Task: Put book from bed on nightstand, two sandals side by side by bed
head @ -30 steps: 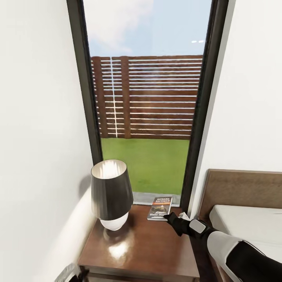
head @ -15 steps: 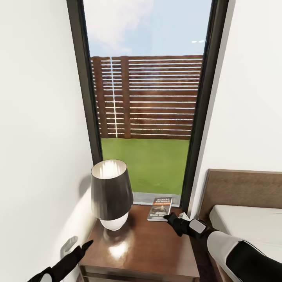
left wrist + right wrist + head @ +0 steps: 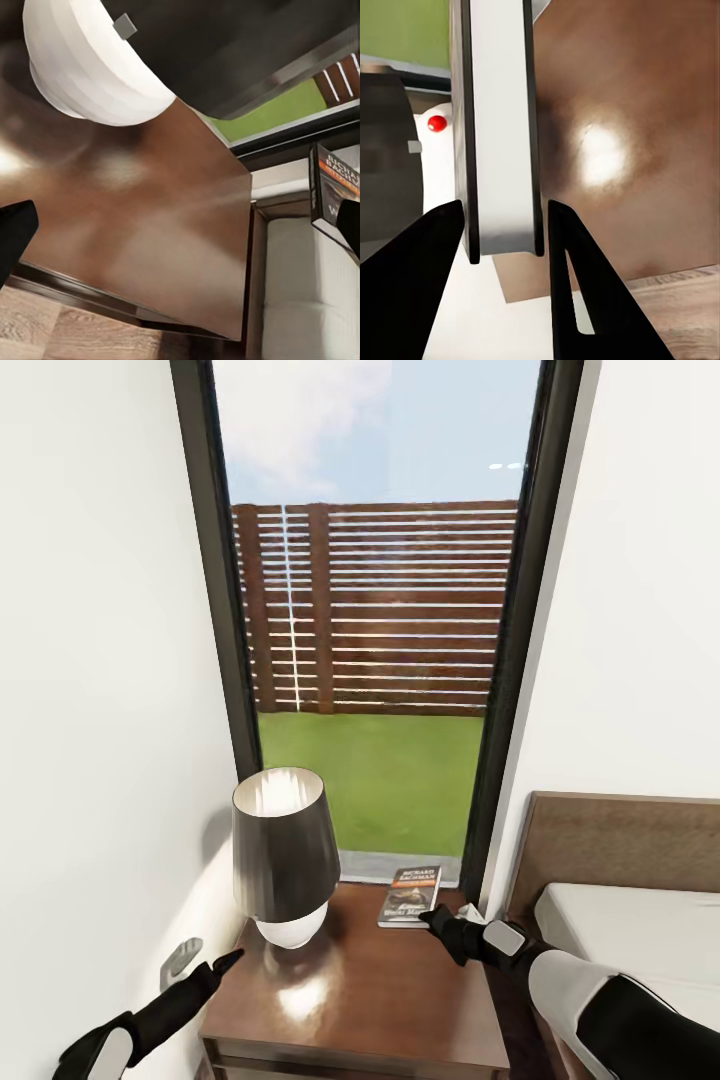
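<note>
The book point(image 3: 411, 892) rests at the back right of the nightstand point(image 3: 370, 1000), close to the window. My right gripper point(image 3: 432, 916) is at its near corner. In the right wrist view the book point(image 3: 499, 135) stands edge-on between the two black fingers point(image 3: 412, 285), which lie against both covers, so my right gripper point(image 3: 505, 204) is shut on it. My left gripper point(image 3: 222, 963) hovers at the nightstand's front left edge, open and holding nothing. The left wrist view shows the nightstand top point(image 3: 150, 217) and the book point(image 3: 330, 187). The bed point(image 3: 640, 930) is at the right.
A lamp point(image 3: 285, 850) with a dark shade and white base stands on the nightstand's left half; its base point(image 3: 90, 67) appears in the left wrist view. A white wall runs close along the left. The tall black-framed window point(image 3: 375, 660) is straight behind.
My left arm has risen into view at the lower left and reached toward the nightstand's front left edge. The right gripper and the book have barely moved.
</note>
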`<state>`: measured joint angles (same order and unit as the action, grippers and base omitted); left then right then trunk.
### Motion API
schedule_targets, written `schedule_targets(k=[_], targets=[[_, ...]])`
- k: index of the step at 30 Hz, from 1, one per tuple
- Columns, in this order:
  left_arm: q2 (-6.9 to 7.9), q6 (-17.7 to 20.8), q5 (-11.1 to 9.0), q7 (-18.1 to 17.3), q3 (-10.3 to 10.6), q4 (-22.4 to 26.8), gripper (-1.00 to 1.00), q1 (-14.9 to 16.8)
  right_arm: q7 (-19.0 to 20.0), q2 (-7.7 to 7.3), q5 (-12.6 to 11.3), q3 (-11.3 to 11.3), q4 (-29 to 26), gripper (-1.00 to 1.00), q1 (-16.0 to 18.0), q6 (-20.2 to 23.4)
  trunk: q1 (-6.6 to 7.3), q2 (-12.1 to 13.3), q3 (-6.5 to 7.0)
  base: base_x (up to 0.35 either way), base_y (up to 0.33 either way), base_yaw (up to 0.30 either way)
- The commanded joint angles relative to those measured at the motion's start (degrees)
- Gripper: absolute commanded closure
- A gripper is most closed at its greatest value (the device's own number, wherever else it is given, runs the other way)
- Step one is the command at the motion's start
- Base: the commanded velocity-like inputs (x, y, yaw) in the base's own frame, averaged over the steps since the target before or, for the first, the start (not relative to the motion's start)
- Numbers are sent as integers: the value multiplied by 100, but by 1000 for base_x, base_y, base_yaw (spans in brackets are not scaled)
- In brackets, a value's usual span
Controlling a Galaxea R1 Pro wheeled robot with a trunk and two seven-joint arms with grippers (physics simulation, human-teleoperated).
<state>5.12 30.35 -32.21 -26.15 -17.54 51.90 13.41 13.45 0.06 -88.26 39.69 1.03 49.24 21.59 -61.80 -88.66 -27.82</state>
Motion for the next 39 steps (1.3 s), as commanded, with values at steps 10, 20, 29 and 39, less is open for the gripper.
schedule_targets(k=[10, 20, 29, 39], targets=[[-8, 58, -31, -13, -4, 29, -100, 4, 51, -31, -50, 13, 11, 100, 6, 22, 0, -4, -6, 0, 0, 0], [-7, 59, -31, -25, -4, 31, -100, 4, 150, -40, -58, 4, 11, 100, 6, 99, 0, -4, -6, 0, 0, 0], [-3, 86, -29, -34, 7, 45, -100, 4, 530, -46, -92, -44, 34, 100, 7, 136, 0, -4, -6, 0, 0, 0], [14, 110, -30, -31, 5, 70, -100, 4, 680, -13, -63, -11, 74, 100, 6, 119, 0, -4, -6, 0, 0, 0]])
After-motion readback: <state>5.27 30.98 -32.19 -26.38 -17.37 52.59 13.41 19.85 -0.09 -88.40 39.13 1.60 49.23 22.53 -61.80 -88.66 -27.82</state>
